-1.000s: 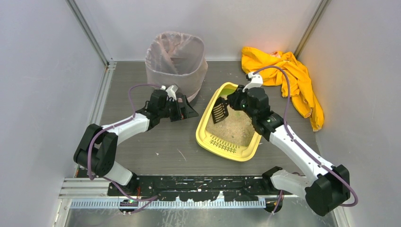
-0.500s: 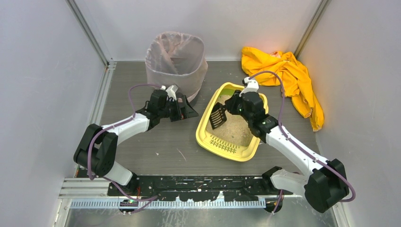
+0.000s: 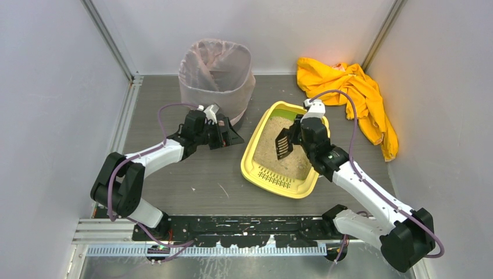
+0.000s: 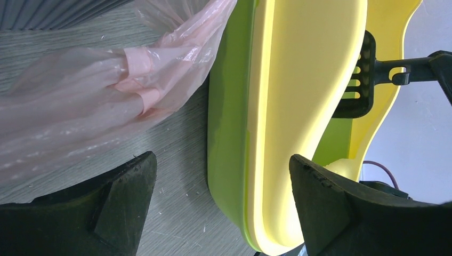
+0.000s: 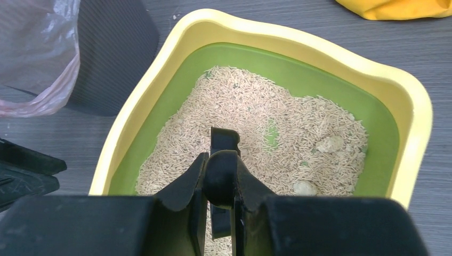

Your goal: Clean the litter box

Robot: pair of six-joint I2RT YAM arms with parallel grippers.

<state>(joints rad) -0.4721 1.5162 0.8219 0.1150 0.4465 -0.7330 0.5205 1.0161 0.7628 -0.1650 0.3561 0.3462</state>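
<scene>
The yellow litter box (image 3: 254, 169) with green inner rim lies at the table's middle, holding beige litter (image 3: 293, 161). In the right wrist view its rim (image 5: 411, 106) frames the litter (image 5: 250, 112) and two pale clumps (image 5: 329, 143). My right gripper (image 3: 297, 135) is shut on the handle of a black slotted scoop (image 3: 283, 143), held over the litter; the handle shows between its jaws (image 5: 221, 176). My left gripper (image 3: 228, 135) is open and empty, just left of the box, whose side (image 4: 277, 106) fills its view.
A tall bin with a pinkish bag (image 3: 216, 72) stands at the back, its bag (image 4: 96, 101) close to my left gripper. A yellow cloth (image 3: 354, 93) lies at the back right. Grey walls enclose the table.
My right gripper has swung the scoop from the box's left rim rightward to over the litter in the middle. The left arm has not moved.
</scene>
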